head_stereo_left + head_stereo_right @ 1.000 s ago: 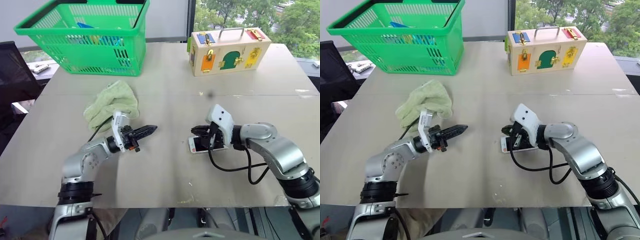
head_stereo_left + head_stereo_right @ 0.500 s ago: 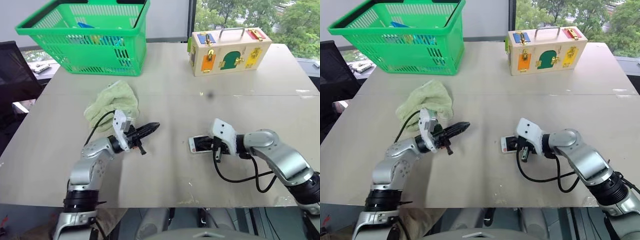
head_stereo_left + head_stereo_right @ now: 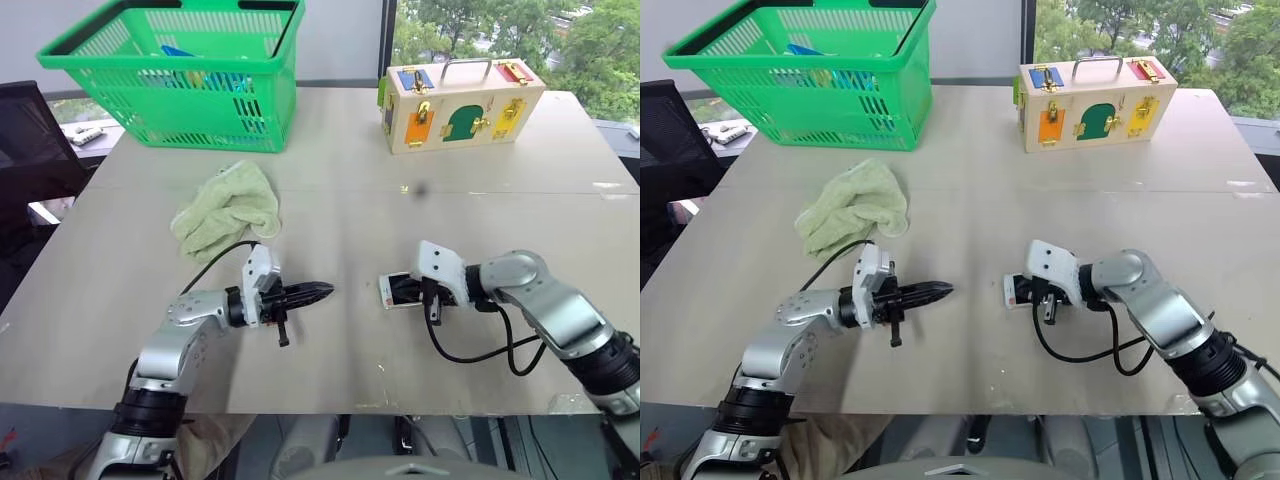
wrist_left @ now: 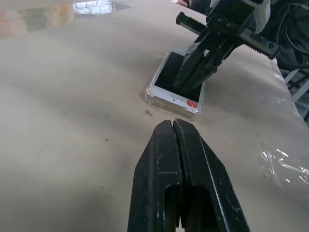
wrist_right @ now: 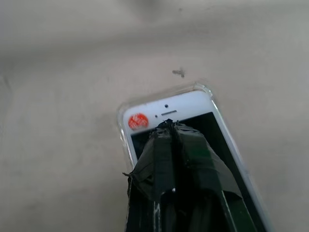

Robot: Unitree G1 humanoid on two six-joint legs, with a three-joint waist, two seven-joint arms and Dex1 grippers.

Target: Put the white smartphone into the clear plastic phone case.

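1. Head views: one table (image 3: 330, 190) carries one green basket (image 3: 180, 75), one wooden latch box (image 3: 462, 103), one pale green cloth (image 3: 226, 208) and one white smartphone (image 3: 403, 290).
2. Two grippers are over the table. The left gripper (image 3: 318, 292) hangs near the table's middle, pointing toward the phone but apart from it, jaws clenched on nothing. The right gripper (image 3: 424, 291) has its tips down on the phone's screen, jaws pressed together.
3. Left wrist view: the left gripper's two fingers (image 4: 164, 169) meet flush. Ahead lies the one phone, its rim edged by the clear plastic phone case (image 4: 149, 98), with the right gripper's tips on the black screen.
4. Right wrist view: the two taped fingers (image 5: 166, 154) are closed and rest on the screen just below the white bezel, which bears one red sticker (image 5: 138, 121). The case's glossy lip wraps the phone's corners.
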